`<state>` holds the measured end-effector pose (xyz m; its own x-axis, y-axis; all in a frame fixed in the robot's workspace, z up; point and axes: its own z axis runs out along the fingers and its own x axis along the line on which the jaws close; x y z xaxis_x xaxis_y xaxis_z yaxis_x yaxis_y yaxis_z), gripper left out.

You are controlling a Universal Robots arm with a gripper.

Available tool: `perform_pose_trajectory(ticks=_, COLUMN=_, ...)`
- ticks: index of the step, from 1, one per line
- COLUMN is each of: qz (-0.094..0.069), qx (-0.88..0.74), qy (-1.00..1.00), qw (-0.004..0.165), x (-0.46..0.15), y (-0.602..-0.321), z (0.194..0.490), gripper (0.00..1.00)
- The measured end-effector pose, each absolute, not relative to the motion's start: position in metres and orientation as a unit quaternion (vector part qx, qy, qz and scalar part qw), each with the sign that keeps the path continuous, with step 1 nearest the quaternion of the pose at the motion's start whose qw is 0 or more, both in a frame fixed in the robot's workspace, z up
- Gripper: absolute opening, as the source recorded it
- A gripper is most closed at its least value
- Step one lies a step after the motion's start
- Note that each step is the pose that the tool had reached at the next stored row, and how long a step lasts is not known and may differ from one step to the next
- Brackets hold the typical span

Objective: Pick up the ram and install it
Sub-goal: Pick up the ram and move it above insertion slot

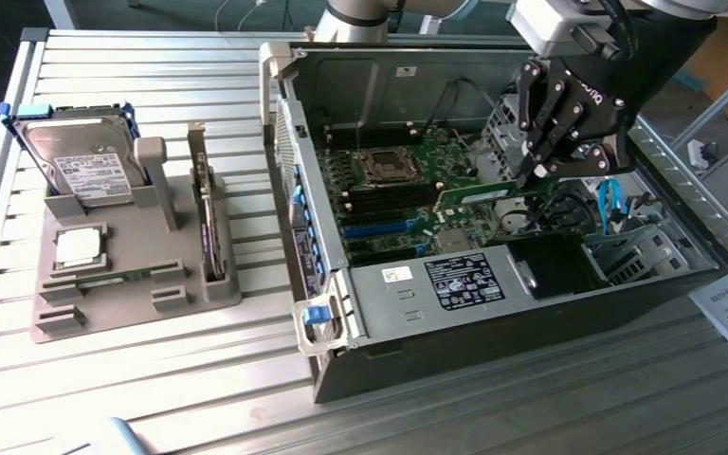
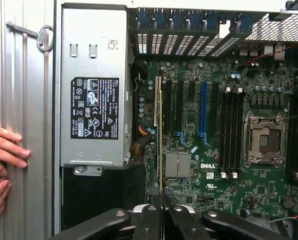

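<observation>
Place of the ram (image 1: 478, 196): a thin green stick, held in the air inside the open computer case (image 1: 284, 114). It is above the motherboard (image 1: 396, 204), between the processor socket (image 1: 387, 169) and the power supply (image 1: 465, 280). As far as I can judge, it sits in no slot yet.
State of the hand (image 1: 548, 172): pressed together on one end of the ram, pinching its two flat faces. The rest of the stick reaches out free toward the exterior view's left.
How it will handle: I judge it light and stiff, but thin and fragile. The flat faces are smooth, so it could slip or turn in the pinch. The contact edge and the small chips should not take pressure.
Where to take hold: on the flat faces, away from the contact edge. A hold at one end, as here, leaves a long free part that may swing when pushed.
Contents of the case: the motherboard, the socket (it looks empty), long dark memory slots (image 2: 231, 130) beside the socket, the labelled power supply, and blue cables (image 1: 610, 204) at the right.
Holder (image 1: 124, 301): grey, on the tabletop (image 1: 149, 76), at the exterior view's left of the case. It carries the hard drive (image 1: 86, 166) standing at the far end and the silver processor chip (image 1: 77, 246) lying flat nearer.
Person: fingers (image 2: 6, 150) rest on the tabletop just beside the case.
</observation>
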<state>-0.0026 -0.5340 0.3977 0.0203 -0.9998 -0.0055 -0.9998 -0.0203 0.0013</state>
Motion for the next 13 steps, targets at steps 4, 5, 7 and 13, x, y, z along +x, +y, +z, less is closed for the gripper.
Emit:
perform_pose_trajectory(ticks=4, qz=0.002, qx=-0.703, qy=0.712, qw=0.002, x=-0.0026, y=-0.534, z=0.3977, gripper=0.12)
perform_pose_trajectory(ticks=5, qz=0.002, qx=-0.703, qy=0.712, qw=0.001, x=-0.0026, y=-0.534, z=0.3977, gripper=0.12)
perform_pose_trajectory(ticks=7, qz=0.002, qx=-0.703, qy=0.712, qw=0.001, x=-0.0026, y=-0.534, z=0.3977, gripper=0.12)
perform_pose_trajectory(ticks=13, qz=0.009, qx=-0.703, qy=0.712, qw=-0.005, x=-0.0001, y=-0.534, z=0.3978, gripper=0.12)
